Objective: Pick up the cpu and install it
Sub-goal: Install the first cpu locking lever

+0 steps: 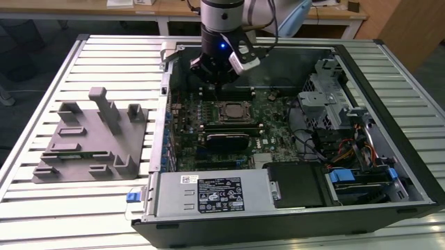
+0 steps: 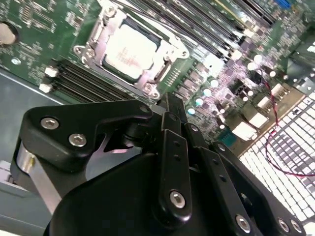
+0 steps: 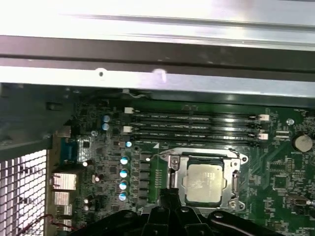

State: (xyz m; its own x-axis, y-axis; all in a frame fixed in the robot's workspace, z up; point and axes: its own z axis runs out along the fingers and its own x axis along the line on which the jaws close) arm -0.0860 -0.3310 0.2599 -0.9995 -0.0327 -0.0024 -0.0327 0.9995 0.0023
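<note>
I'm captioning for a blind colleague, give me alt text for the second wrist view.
The pale silver cpu sits seated in the motherboard socket, framed by its metal bracket. The black tool hangs close above the green board, beside the socket.

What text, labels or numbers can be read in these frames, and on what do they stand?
Black label on the power supply: white print, too small to read.
White sticker beside it: unreadable.
Top of the cpu, seated in its socket: faint markings, blurred.
Nothing else legible.

hand (image 1: 217,78) above motherboard (image 1: 230,130), cpu (image 1: 232,111) seated
</note>
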